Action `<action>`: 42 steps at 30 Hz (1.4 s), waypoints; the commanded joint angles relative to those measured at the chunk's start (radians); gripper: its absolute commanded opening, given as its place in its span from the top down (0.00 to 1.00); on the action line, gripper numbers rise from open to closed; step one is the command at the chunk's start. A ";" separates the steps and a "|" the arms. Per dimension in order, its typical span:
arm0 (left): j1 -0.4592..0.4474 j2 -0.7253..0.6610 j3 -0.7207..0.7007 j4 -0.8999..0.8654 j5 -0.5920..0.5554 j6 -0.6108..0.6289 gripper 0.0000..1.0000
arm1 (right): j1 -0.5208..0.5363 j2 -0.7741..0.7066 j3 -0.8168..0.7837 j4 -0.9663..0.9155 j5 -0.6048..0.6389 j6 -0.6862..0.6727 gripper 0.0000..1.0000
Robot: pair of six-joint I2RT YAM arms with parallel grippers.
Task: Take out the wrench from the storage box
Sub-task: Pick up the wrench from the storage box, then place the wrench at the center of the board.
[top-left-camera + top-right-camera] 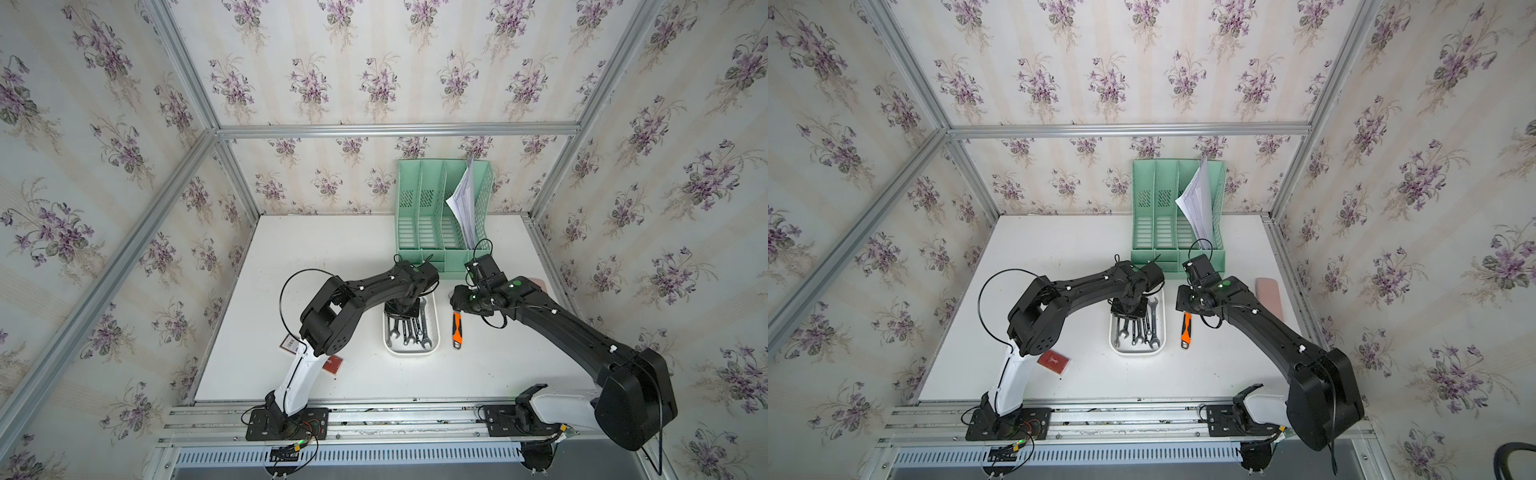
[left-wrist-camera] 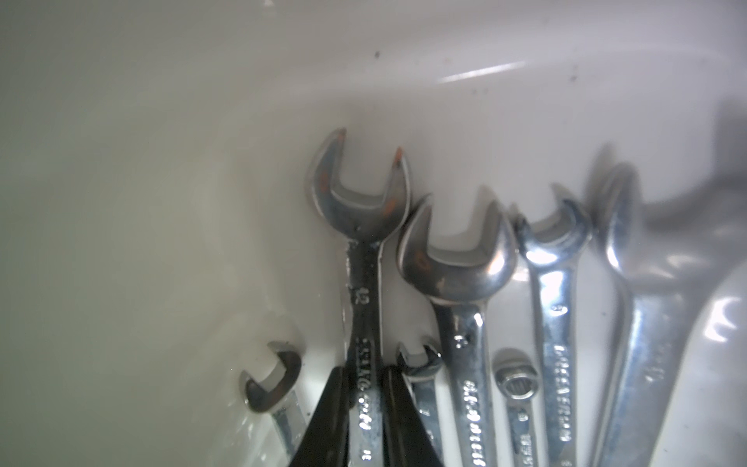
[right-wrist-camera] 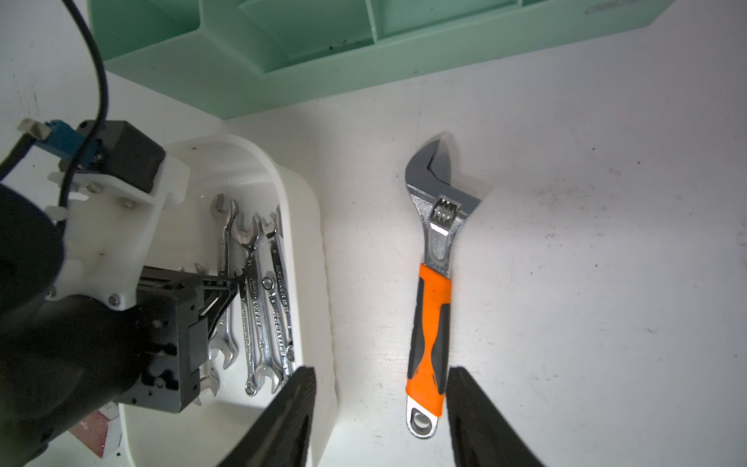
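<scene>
The white storage box (image 1: 411, 352) (image 1: 1137, 351) lies mid-table with several steel wrenches lengthwise inside. My left gripper (image 1: 401, 316) (image 1: 1128, 318) reaches down into it. In the left wrist view its black fingers (image 2: 331, 404) press on both sides of the shank of one open-ended wrench (image 2: 364, 283), so it is shut on that wrench, which lies between other wrenches. My right gripper (image 3: 380, 374) hovers open above the table, one finger over the box rim (image 3: 319, 250), the other beside an orange-handled adjustable wrench (image 3: 430, 307) (image 1: 457, 330).
A tall mint-green file organizer (image 1: 440, 224) holding papers stands right behind the box. A red card box (image 1: 334, 365) lies near the left arm. A pink case (image 1: 1269, 299) lies by the right table edge.
</scene>
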 commanded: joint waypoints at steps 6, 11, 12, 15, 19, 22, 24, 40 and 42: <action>0.003 -0.009 0.004 -0.024 -0.018 0.020 0.85 | 0.001 0.001 0.003 -0.007 0.001 -0.006 0.42; 0.007 -0.039 0.025 -0.045 -0.025 0.027 0.85 | 0.002 -0.002 0.004 -0.010 0.002 -0.007 0.42; 0.009 -0.046 0.032 -0.051 -0.025 0.029 0.85 | 0.001 -0.002 0.004 -0.010 0.002 -0.007 0.42; 0.013 -0.063 0.055 -0.072 -0.030 0.036 0.84 | 0.001 -0.003 0.004 -0.011 0.001 -0.007 0.42; 0.019 -0.088 0.085 -0.100 -0.033 0.047 0.84 | 0.001 -0.002 0.005 -0.011 0.001 -0.008 0.42; 0.028 -0.112 0.102 -0.118 -0.036 0.054 0.84 | 0.001 -0.002 0.006 -0.011 0.001 -0.008 0.42; 0.036 -0.132 0.107 -0.130 -0.039 0.059 0.84 | 0.001 0.000 0.005 -0.010 -0.001 -0.008 0.42; 0.136 -0.354 -0.013 -0.168 -0.056 0.122 0.82 | 0.001 0.007 0.012 -0.010 -0.014 -0.008 0.42; 0.152 -0.371 -0.055 -0.150 -0.055 0.132 0.82 | 0.001 0.010 0.017 -0.011 -0.015 -0.010 0.42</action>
